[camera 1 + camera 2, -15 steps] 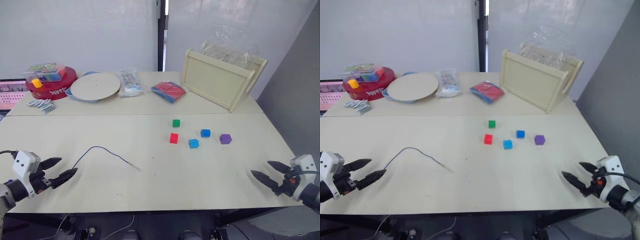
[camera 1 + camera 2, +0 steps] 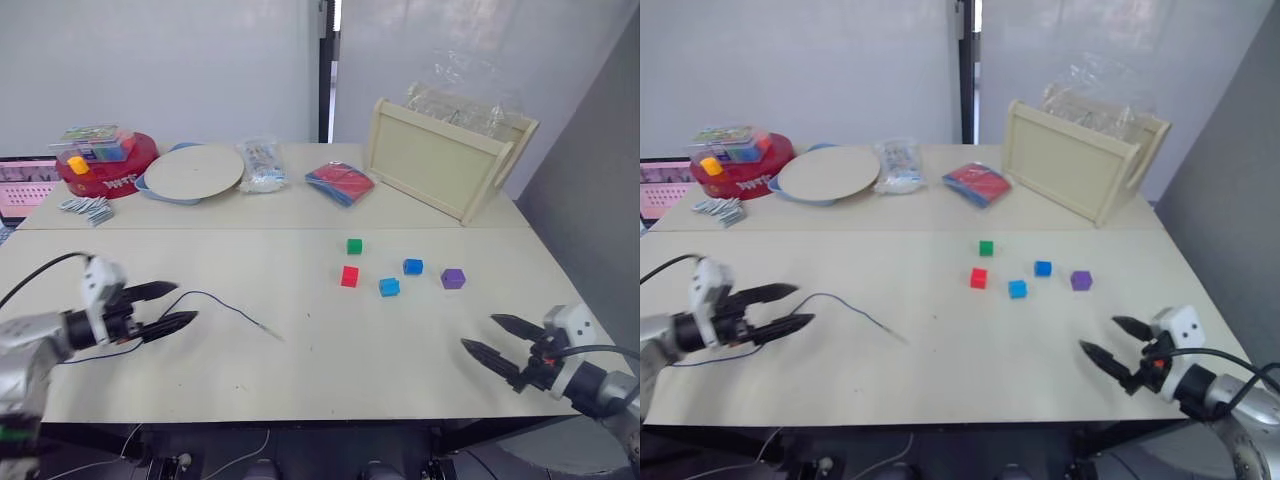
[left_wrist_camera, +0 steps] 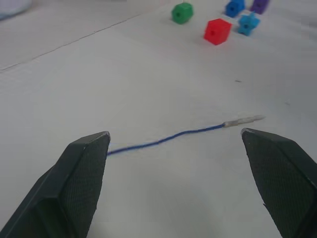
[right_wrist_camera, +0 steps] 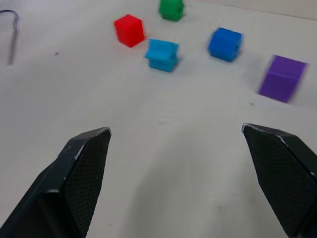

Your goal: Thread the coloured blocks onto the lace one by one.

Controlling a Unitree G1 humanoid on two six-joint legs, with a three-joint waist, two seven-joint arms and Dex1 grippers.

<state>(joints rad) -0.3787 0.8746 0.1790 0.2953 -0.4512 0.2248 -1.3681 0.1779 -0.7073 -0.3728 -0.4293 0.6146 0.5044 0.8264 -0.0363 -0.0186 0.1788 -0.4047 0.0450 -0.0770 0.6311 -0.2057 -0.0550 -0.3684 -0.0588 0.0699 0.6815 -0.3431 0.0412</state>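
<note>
Near the counter's front edge, the left hand hovers wide open toward the left side, its fingers straddling the lace. The right hand hovers wide open by the front right corner, holding nothing. The lace lies left of centre, pale tip toward the middle. Farther back, right of centre, sit the red, cyan, blue, purple and green blocks, apart from one another.

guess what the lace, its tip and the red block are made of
The thin dark blue lace looks like soft woven cord: it lies in a loose curve. Its pale stiff tip looks like plastic or metal, straight and smooth. The small red cube block seems painted wood or plastic, matte and evenly coloured.
</note>
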